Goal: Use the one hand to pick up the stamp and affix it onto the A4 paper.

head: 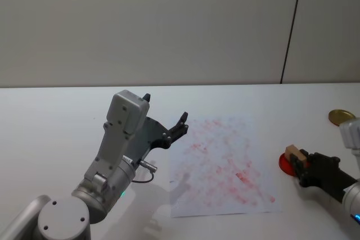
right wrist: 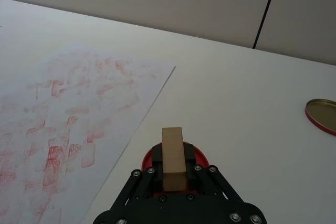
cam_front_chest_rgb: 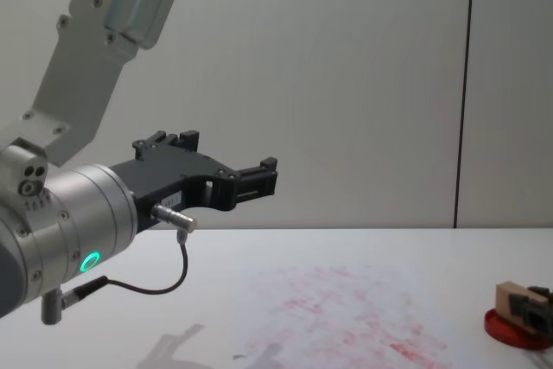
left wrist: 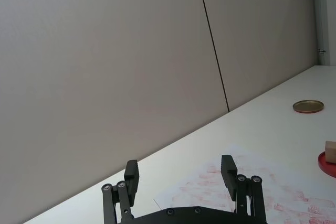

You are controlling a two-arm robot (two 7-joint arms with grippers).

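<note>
On the left, the left gripper (head: 166, 119) hangs raised above the smooth white counter (head: 50, 116), just beyond the left edge of the paper; its arm is rounded silver-grey metal with a green glowing ring and a thin black cable, and its black, angular jaws stand wide apart with nothing between them, as the left wrist view shows plainly (left wrist: 181, 174). No lettering on it can be read. In the middle lies the A4 paper (head: 222, 164), a flat white sheet, thin and matte, spread on the counter and mottled nearly all over with faded red rectangular imprints, densest toward its near right part. To the right of the sheet, close to its right edge but apart from it, sits a flat round red ink pad (head: 285, 163). The stamp (head: 292, 152) is there: a small light-tan wooden block, rectangular, smooth-sided with crisp edges, held over the pad; whether it touches the pad cannot be told. The right gripper (head: 296, 157), black and bolted with small silver screws, has its jaws clamped on the block's sides, and the right wrist view shows the block (right wrist: 172, 157) jutting out from between them with the red disc (right wrist: 199, 156) right behind it. Farther right and farther back on the counter, well apart from the pad, lies a shallow round gold-coloured metal lid (head: 341, 116) with a raised rim.
</note>
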